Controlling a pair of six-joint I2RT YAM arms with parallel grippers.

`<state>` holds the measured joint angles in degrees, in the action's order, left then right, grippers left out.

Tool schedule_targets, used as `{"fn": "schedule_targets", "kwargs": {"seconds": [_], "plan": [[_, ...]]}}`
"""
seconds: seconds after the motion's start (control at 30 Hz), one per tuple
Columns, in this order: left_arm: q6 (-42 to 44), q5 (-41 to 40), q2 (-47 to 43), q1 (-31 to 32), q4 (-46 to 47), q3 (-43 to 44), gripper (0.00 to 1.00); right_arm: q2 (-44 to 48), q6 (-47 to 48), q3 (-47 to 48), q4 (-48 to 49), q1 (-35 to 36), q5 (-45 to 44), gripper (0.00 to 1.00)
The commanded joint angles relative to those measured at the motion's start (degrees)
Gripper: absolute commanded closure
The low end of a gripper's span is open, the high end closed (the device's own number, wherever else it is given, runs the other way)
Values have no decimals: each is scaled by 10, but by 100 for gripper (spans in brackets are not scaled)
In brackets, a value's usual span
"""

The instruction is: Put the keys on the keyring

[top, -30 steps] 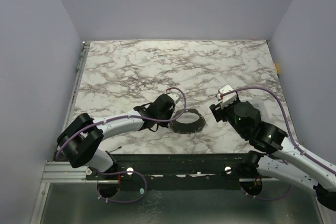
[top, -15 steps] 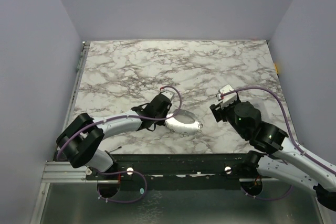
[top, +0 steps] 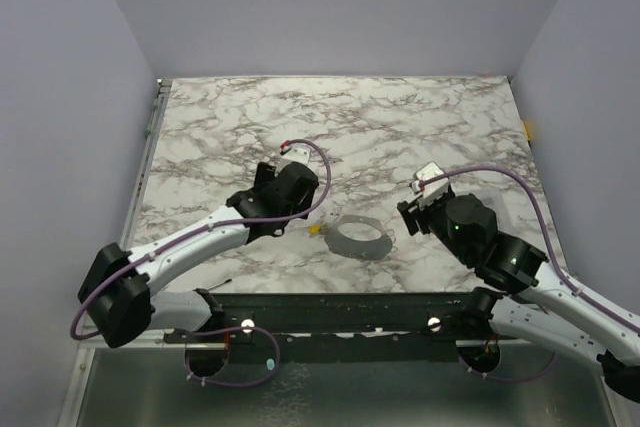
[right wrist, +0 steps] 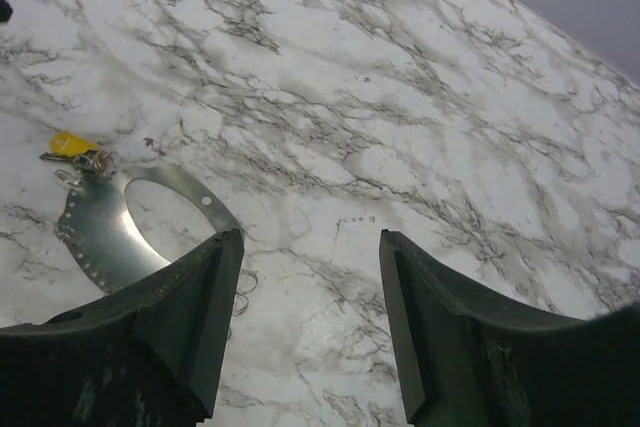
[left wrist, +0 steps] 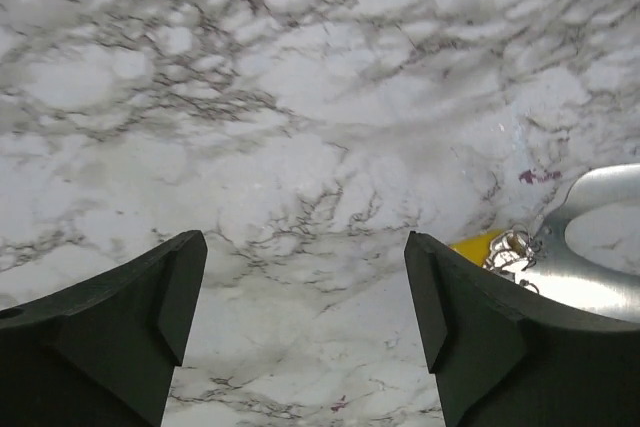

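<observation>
The keyring (top: pixel 361 237), a flat grey metal hoop, lies on the marble table near the front. The keys (top: pixel 318 230), a tiny yellow-headed piece with a small metal end, rest at the hoop's left edge. In the left wrist view the yellow head (left wrist: pixel 474 245) and the hoop (left wrist: pixel 600 267) show just beyond my right finger. My left gripper (top: pixel 297 217) stands open just left of the keys, only marble between its fingers (left wrist: pixel 150 317). My right gripper (top: pixel 408 213) hovers open to the right of the hoop (right wrist: pixel 95 232); the keys (right wrist: pixel 72 143) lie beyond it.
Small thin wire loops (right wrist: pixel 243 287) lie on the marble beside my right gripper's left finger. The marble table (top: pixel 400 127) stretches back to lilac walls on three sides. A metal rail (top: pixel 150 137) runs along the left edge.
My left gripper has opened, let go of the hoop and drawn back to the left. The hoop, held tilted before, now lies flat with the yellow key showing at its edge. Right arm unmoved.
</observation>
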<state>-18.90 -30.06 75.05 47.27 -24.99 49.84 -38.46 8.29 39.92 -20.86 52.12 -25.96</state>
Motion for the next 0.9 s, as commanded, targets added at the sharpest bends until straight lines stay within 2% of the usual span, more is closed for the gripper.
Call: {"fn": "schedule_targets", "kwargs": {"seconds": [0.0, 0.1, 0.27, 0.4, 0.53, 0.67, 0.87], "plan": [[54, -121, -85, 0, -76, 18, 11, -1, -29, -25, 34, -1, 63, 34], [92, -101, -114, 0, -62, -2, 11, -27, -75, -35, 61, -1, 126, 36], [94, -100, -134, 0, -33, -34, 15, -103, -206, -42, 119, -1, 228, 44], [95, -99, -141, -2, -21, -38, 15, -182, -277, -43, 166, 1, 283, 49], [99, -85, -157, -3, -8, -45, 17, -254, -300, -19, 163, 7, 268, 49], [102, -77, -174, -5, 4, -54, 17, -329, -303, 25, 120, 11, 237, 49], [107, -63, -197, -11, 13, -59, 18, -397, -313, 59, 101, 34, 230, 51]]}}
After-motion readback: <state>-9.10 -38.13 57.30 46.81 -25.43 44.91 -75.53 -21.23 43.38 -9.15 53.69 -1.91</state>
